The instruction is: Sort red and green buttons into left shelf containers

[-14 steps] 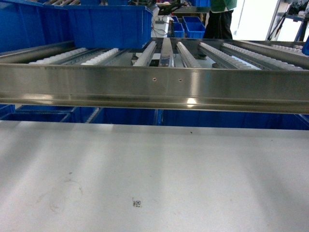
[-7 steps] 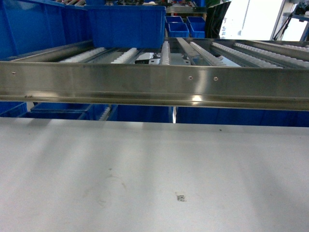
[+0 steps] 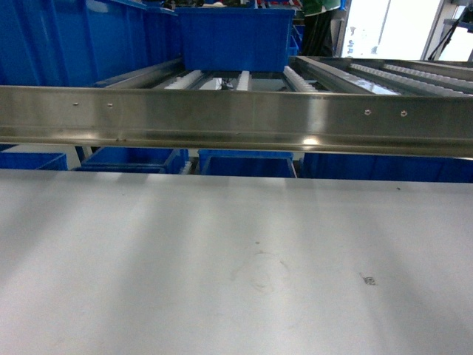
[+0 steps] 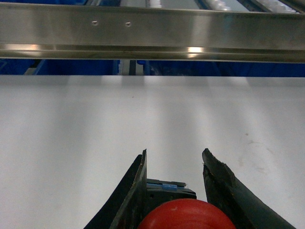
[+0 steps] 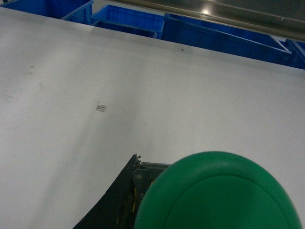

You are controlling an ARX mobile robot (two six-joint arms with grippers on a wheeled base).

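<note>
In the left wrist view, my left gripper [image 4: 175, 160] is shut on the red button [image 4: 187, 217]. Its red mushroom cap fills the bottom of the view, and the black-and-blue base [image 4: 167, 187] shows between the dark fingers. Low over the white table, my right gripper [image 5: 186, 164] is shut on the green button [image 5: 219, 193]. The big green cap hides one finger; the other finger [image 5: 112, 202] shows at its left. Neither gripper appears in the head view. Two large blue containers [image 3: 74, 37] [image 3: 233, 37] stand on the roller shelf at the upper left.
A steel shelf rail [image 3: 236, 118] runs across the far edge of the white table [image 3: 148, 259]. Roller tracks [image 3: 399, 74] lie behind it. Smaller blue bins [image 3: 244, 163] sit below the rail. A person [image 3: 321, 29] stands far back. A small printed mark [image 3: 367, 279] is on the table.
The head view has swung left: the printed mark and rail screws slid right in the frame, and the large blue containers came further into view.
</note>
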